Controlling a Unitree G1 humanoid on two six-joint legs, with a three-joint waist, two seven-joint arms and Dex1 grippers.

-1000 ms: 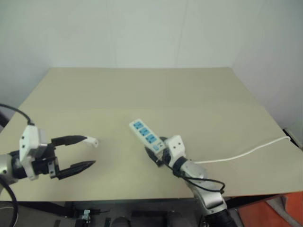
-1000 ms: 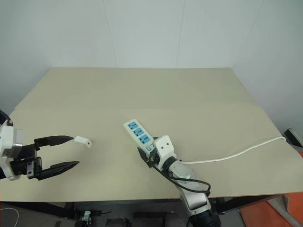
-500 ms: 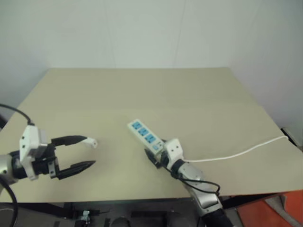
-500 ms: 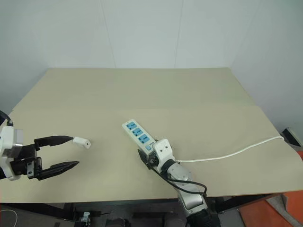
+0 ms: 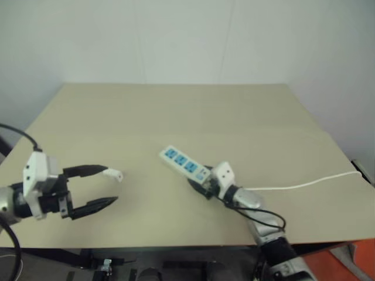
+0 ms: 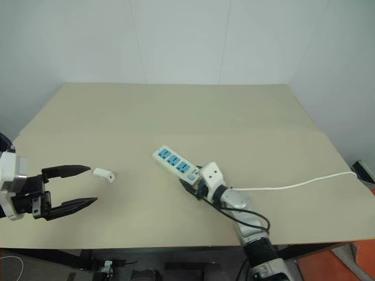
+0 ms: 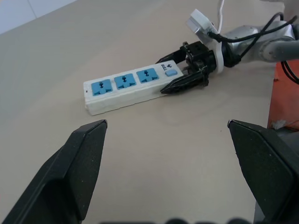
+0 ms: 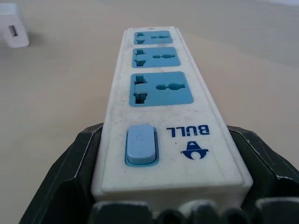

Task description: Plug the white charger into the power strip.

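The power strip, a white bar with three blue sockets, lies at an angle in the middle of the table. My right gripper is shut on its switch end. One black finger presses each long side there. The white charger lies on the table to the left, well apart from the strip. It sits just beyond the upper fingertip of my left gripper, which is open and touches nothing. Seen along the right gripper, the charger is off to the left, about level with the strip's free end.
The strip's thin white cord runs right across the beige table to its right edge. A white wall stands behind the table. Something orange sits below the table's near right corner.
My right arm has swung to the right, and the strip's switch end has gone with it, turning the strip a little. The left gripper and the charger stayed put.
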